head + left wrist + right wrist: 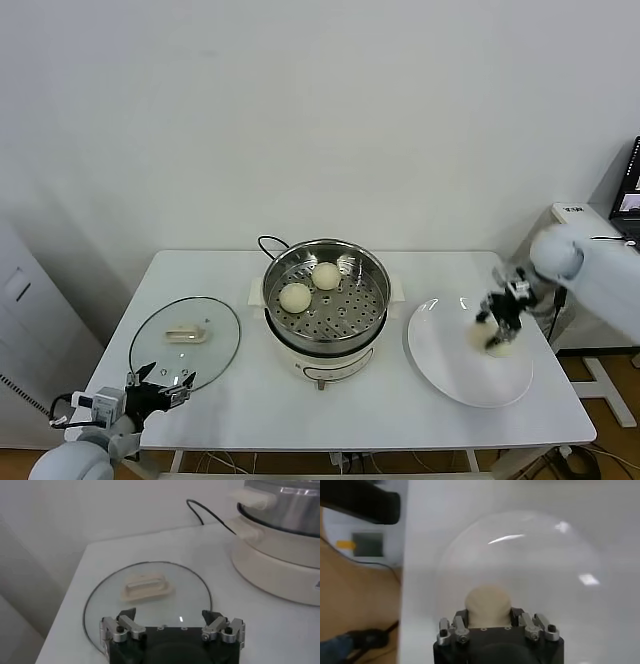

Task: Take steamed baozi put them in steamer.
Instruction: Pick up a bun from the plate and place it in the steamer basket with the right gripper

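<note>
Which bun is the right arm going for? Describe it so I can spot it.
Find the white plate right of the steamer. The baozi is near its right side, in the right end effector. Another bun is on the plate; two others sit in the steamer.

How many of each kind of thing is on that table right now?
Baozi: 4, two in the steamer, one on the plate, one in the right end effector
Steamer: 1
Plate: 1
Glass lid: 1
Total: 7
</note>
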Action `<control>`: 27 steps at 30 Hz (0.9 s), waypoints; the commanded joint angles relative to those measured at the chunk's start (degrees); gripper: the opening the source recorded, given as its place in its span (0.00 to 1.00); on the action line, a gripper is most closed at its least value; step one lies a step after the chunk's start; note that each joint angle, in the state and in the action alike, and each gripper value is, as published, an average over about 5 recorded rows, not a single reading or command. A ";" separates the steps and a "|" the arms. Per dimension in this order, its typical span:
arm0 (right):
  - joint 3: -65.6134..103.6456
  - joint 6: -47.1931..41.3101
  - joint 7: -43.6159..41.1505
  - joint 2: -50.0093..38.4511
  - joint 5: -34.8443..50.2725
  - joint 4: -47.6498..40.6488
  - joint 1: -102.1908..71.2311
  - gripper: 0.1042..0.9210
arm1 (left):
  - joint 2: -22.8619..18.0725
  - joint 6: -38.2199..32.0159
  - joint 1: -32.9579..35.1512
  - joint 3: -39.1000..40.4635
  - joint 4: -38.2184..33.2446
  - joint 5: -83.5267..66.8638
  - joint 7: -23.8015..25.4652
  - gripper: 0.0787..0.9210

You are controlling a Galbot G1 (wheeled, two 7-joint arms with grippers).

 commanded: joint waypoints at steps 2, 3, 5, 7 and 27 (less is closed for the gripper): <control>-1.24 18.51 -0.69 16.31 6.72 -9.71 14.25 0.51 | 1.01 -0.41 -0.60 0.64 0.44 0.05 0.22 0.88; -1.19 20.02 -0.93 17.91 6.62 -10.44 14.39 0.51 | 1.17 -0.45 -0.63 0.68 0.48 0.04 0.24 0.88; -1.28 22.42 -1.19 20.90 5.67 -10.95 14.52 0.51 | 1.42 -0.54 -0.74 0.73 0.59 0.02 0.28 0.88; -1.38 25.18 -1.35 23.70 4.15 -11.13 14.42 0.51 | 1.53 -0.68 -0.87 0.73 0.73 0.00 0.29 0.88; -2.65 45.23 -0.62 29.94 -13.28 5.27 10.01 0.51 | 1.84 -0.98 -1.12 0.93 1.47 0.13 0.30 0.88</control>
